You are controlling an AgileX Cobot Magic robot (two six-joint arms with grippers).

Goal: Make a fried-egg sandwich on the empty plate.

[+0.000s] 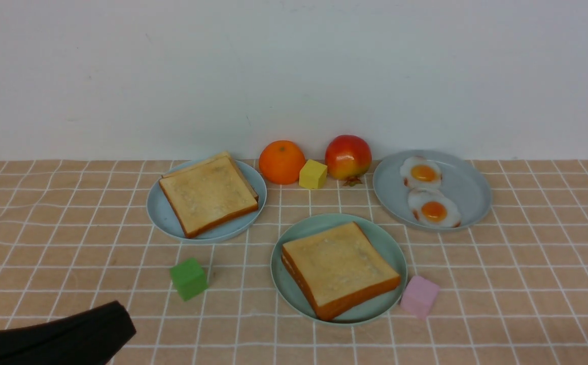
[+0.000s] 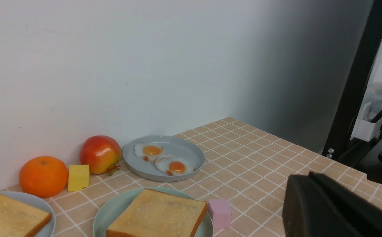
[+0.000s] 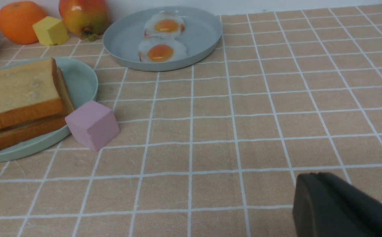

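- At the near left, the left fingers (image 1: 118, 317) show as one dark shape, cut off by the front view's lower edge; they are closed together, with the arm behind them out of sight.
- Farther back on the left sits one pale blue plate (image 1: 172, 223) with stacked toast (image 1: 207, 195); at least two slices, the lower ones mostly covered, so I can't give a full count.
- One green block (image 1: 188, 279) rests on the tabletop (image 1: 96, 284), nearer than that plate; one orange (image 1: 282, 162) stands at the back, beside one yellow block (image 1: 313, 175).
- Near the middle, the sandwich stack (image 1: 342, 268) lies flat on the one mint-green plate (image 1: 286, 235); I count two toast slices, the upper covering most of the lower; what lies between them is hidden, so I can't tell whether an egg is inside.
- The stack is nearly square, with no clear long axis; it sits askew, one corner toward the robot, its side edges running from far left to near right.
- One red-and-yellow fruit (image 1: 348, 157) stands behind, right of the yellow block; one pink block (image 1: 420, 296) sits just beside the mint-green plate, at its right.
- Back right, one blue-grey plate (image 1: 469, 197) carries two fried eggs (image 1: 434, 208), close together, yolks up.
- The right fingers (image 3: 312, 179) are dark and blurred, cut off by the right wrist view's edge; they are closed together.
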